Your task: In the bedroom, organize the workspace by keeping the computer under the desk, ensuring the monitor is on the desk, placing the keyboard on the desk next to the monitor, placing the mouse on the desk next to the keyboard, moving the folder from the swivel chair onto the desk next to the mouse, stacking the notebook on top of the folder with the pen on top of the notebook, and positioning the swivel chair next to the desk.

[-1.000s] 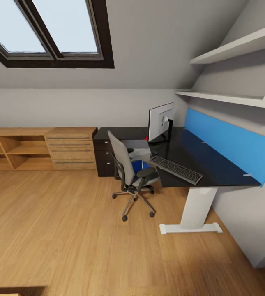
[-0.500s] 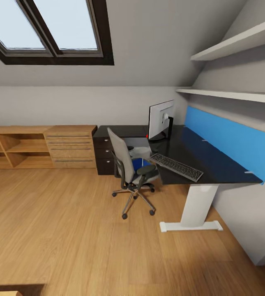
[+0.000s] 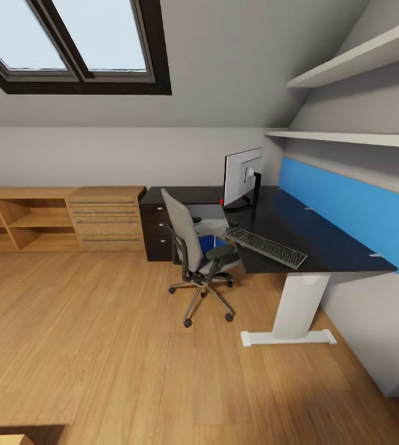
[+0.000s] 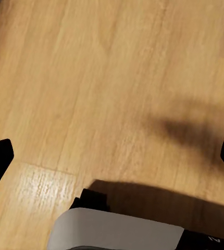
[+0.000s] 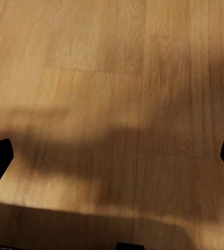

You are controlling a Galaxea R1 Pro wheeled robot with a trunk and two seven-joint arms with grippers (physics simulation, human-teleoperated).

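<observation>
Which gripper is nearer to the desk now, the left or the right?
Probably right. The desk stands ahead, toward the robot's right; the left gripper and the right gripper both hang open over the wood floor, far from it.

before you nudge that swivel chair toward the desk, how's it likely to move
The swivel chair stands on a star base with casters on smooth wood floor, so it should probably roll easily, maybe overshooting. A push high on the backrest may spin or tip it; low is likely steadier. It stands close beside the desk.
</observation>
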